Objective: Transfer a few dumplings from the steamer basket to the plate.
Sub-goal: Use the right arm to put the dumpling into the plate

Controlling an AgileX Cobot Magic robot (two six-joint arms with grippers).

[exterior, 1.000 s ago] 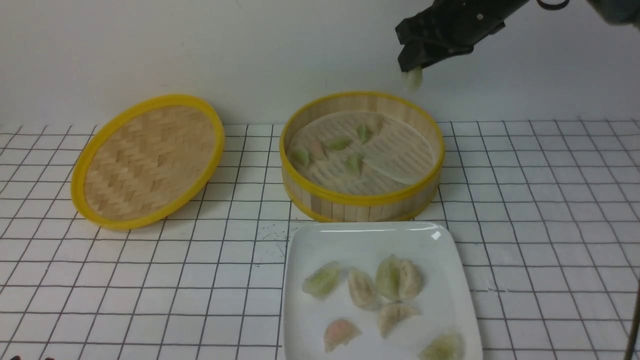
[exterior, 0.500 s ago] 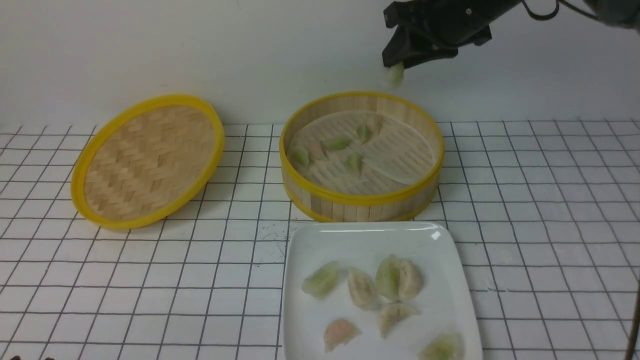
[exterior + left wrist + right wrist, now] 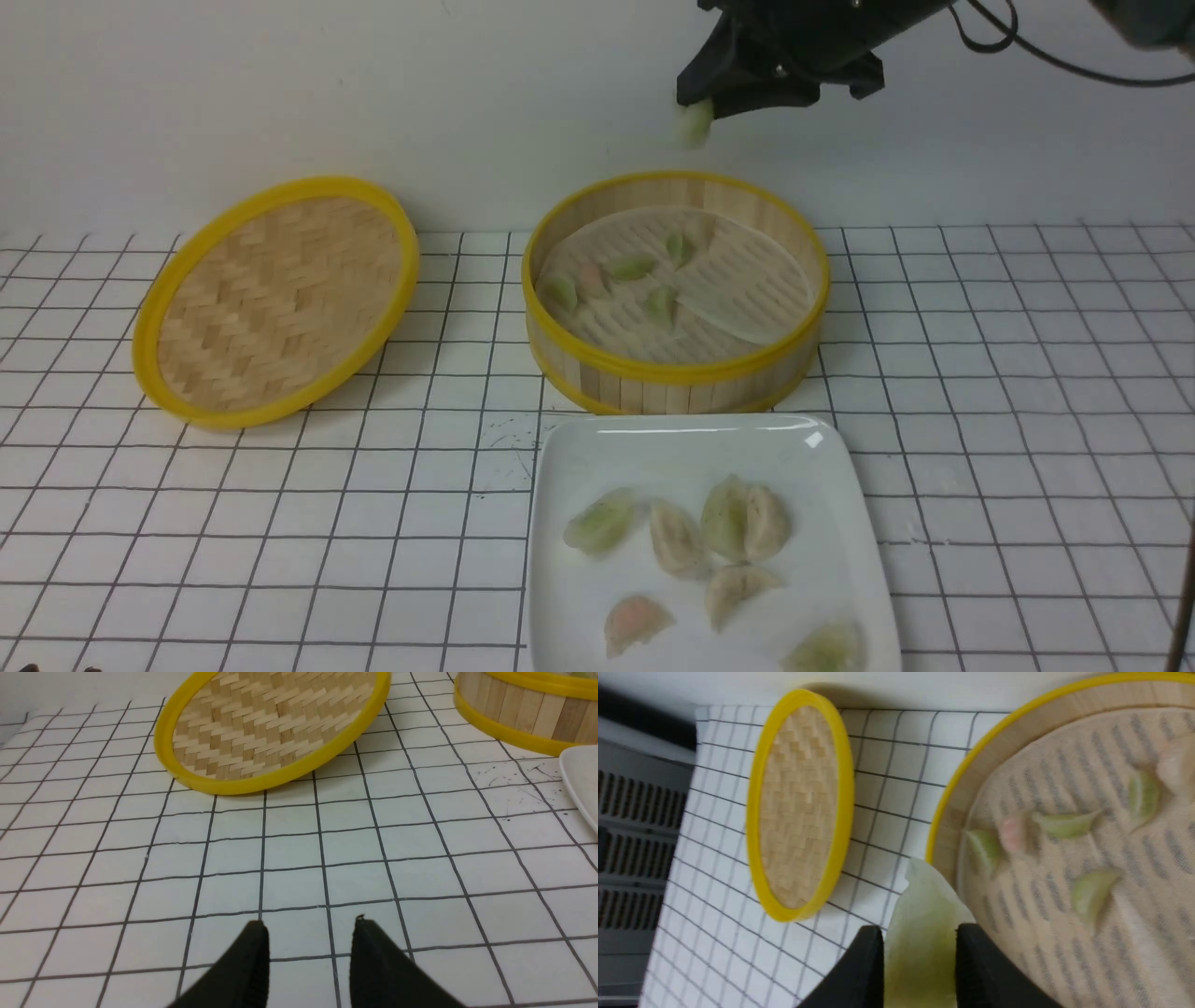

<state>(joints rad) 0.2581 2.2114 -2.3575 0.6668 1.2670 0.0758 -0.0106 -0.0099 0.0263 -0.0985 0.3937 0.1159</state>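
front view: right gripper (image 3: 702, 101) drifts left above the steamer basket (image 3: 672, 387)
dumpling (image 3: 695, 123): pinched in your jaws; plate (image 3: 653, 448) next

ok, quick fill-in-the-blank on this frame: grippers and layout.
1. The right gripper is shut on a pale ____ dumpling.
2. The left gripper is open and holds ____.
3. The woven lid lies to the robot's ____ of the steamer basket.
Missing words: green; nothing; left.
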